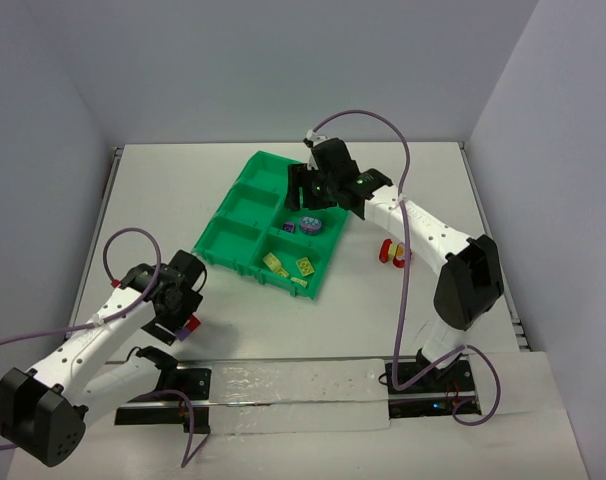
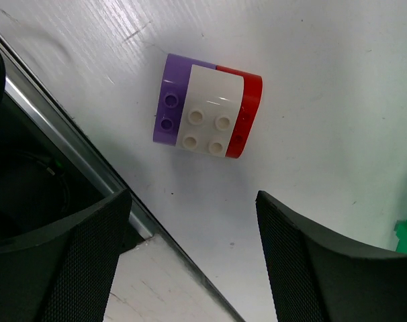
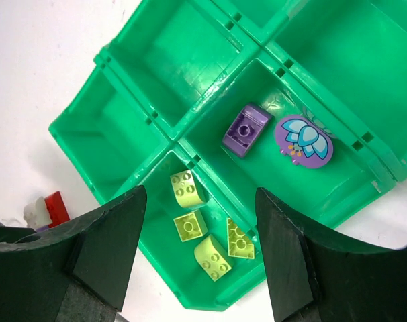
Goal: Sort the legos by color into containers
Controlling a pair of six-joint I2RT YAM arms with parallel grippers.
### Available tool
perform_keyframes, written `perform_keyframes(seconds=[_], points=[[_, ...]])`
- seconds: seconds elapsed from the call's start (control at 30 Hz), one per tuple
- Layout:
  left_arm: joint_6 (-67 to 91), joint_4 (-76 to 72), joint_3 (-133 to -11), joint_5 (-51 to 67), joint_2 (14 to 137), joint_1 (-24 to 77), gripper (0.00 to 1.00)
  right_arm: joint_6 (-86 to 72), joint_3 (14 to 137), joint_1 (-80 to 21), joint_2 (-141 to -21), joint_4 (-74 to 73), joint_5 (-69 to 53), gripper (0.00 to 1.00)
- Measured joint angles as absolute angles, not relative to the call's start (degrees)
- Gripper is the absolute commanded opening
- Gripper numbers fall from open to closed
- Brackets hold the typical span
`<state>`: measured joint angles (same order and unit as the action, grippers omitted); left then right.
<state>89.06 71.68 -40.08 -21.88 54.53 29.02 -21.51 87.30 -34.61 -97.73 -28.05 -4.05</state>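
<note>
The green tray (image 1: 245, 207) lies mid-table, tilted. Its near-right compartment holds several yellow bricks (image 3: 190, 225); the compartment beyond it holds a purple brick (image 3: 247, 129) and a round purple flower piece (image 3: 304, 141). My right gripper (image 1: 308, 192) hovers open and empty above these compartments, its fingers (image 3: 103, 248) framing the yellow bricks. A joined purple, white and red brick stack (image 2: 207, 107) lies on the table near the tray's left. My left gripper (image 2: 190, 268) is open and empty just short of the stack (image 1: 191, 323). Red and yellow bricks (image 1: 391, 252) lie right of the tray.
The other tray compartments (image 3: 166, 54) show nothing inside. A metal rail (image 2: 76, 151) runs along the table's near edge beside my left gripper. The brick stack also shows in the right wrist view (image 3: 48, 209), left of the tray.
</note>
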Motion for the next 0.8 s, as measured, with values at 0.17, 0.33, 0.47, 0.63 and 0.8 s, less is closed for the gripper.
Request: perform_keyframes(seconds=[0.17,0.33,0.47,0.63,0.8], points=[[89.8,69.7,-39.3,-21.3,54.6,28.3,0.74,-20.9,87.1,-34.6,-97.7,-28.1,-4.7,0.73],[88.6,67.0,-39.2,-21.6,57.0,26.2,0.71,-20.9,86.0,-34.6,-97.7,-28.3,-5.3,0.73],[87.1,65.8,-39.2,-22.4,60.4,24.2,0.78,-20.8,85.8,-34.6,-97.7,-28.4,-5.4,0.73],[86.3,65.5,-39.3,-23.2,62.6,23.1,0.78,-20.7,85.8,-34.6,-97.7,-28.4,-5.4,0.73],[86.2,65.3,-39.3,-23.6,63.6,22.7,0.69,-20.6,85.8,-34.6,-97.8,-28.6,-5.4,0.73]])
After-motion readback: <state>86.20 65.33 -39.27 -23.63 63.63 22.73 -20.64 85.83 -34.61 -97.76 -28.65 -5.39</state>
